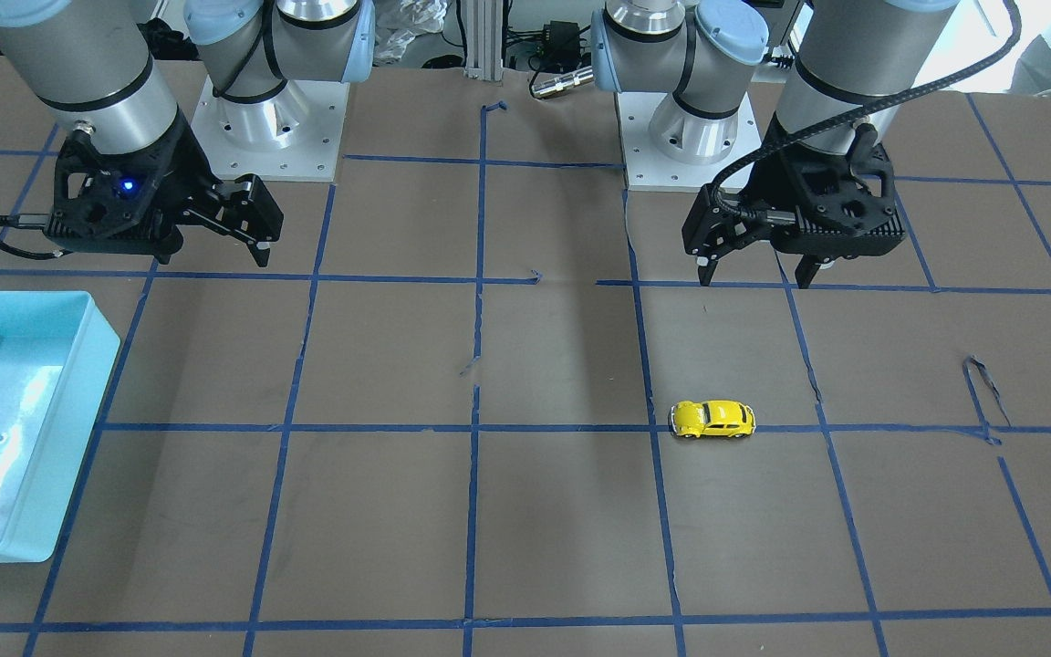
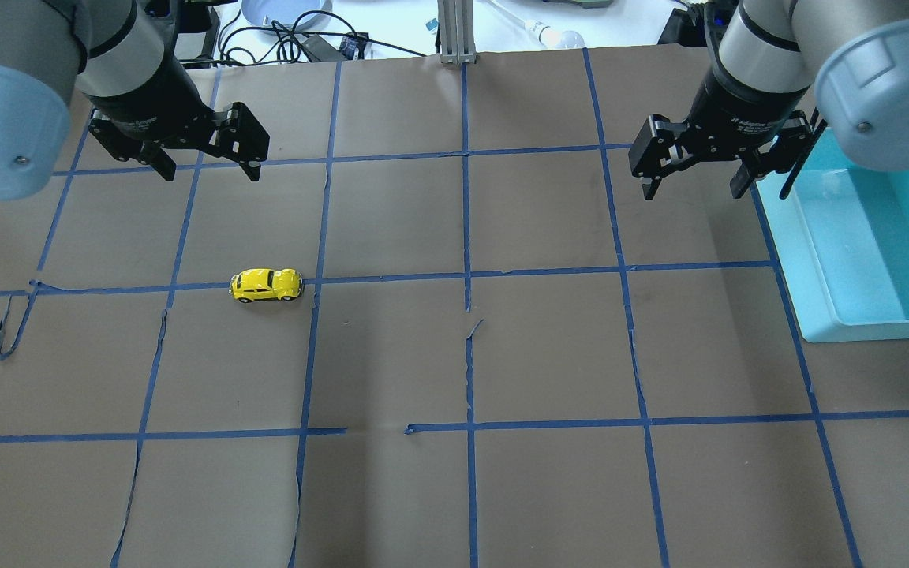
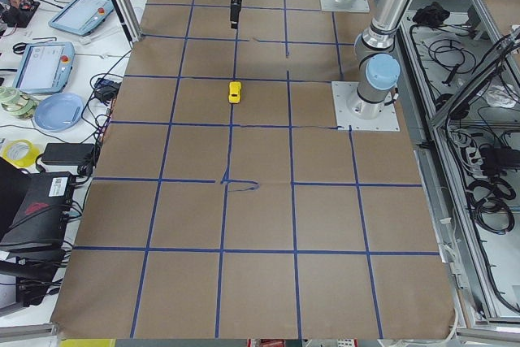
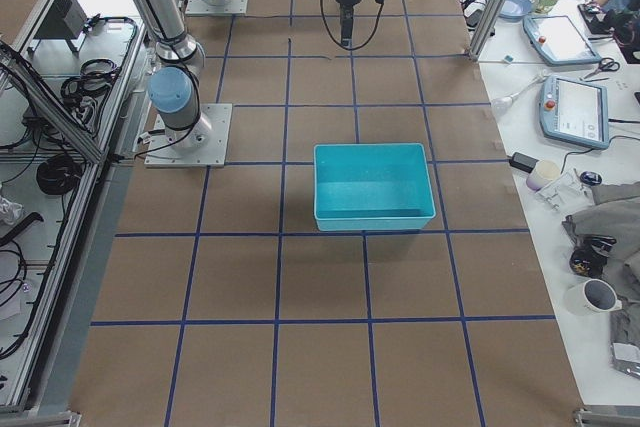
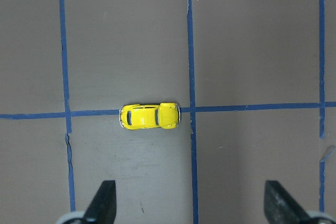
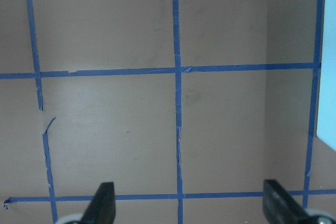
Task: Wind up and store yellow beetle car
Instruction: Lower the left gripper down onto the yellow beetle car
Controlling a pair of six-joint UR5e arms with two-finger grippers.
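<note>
The yellow beetle car stands on its wheels on a blue tape line on the brown table cover. My left gripper hangs open and empty above the table, on the robot's side of the car. In its wrist view the car lies ahead of the spread fingertips. My right gripper is also open and empty, beside the teal bin. Its wrist view holds only taped cover between the fingertips.
The two arm bases stand at the robot's edge. A loose curl of blue tape lies on the cover past the car. Benches with tablets and cables run along the far side.
</note>
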